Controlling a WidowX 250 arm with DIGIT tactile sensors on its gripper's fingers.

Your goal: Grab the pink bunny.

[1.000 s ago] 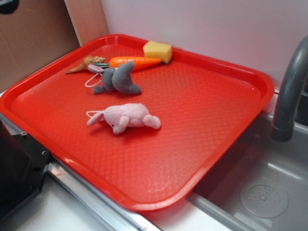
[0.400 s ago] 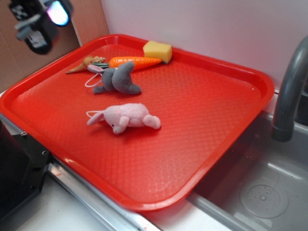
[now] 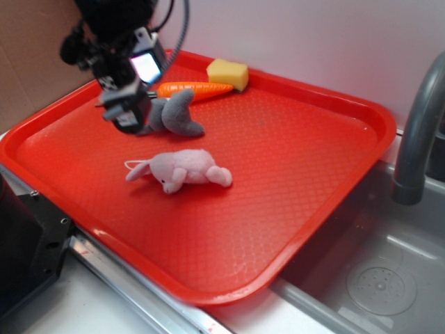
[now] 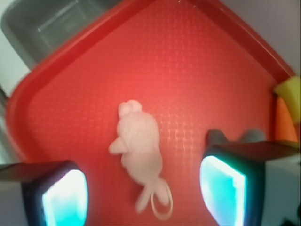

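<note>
on the red plastic tray, open floor is seen around the small pale pink plush bunny; the black gripper, fingers spread, is held above, just beside the grey plush bunny.

claw hides grey bunny's head | wrist view blurred | faucet cut off at edge

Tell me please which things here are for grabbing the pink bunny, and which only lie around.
For the job: pink bunny, gripper, open above it.

Lying about: grey bunny, carrot, yellow sponge, all on the red tray; also the faucet.
</note>
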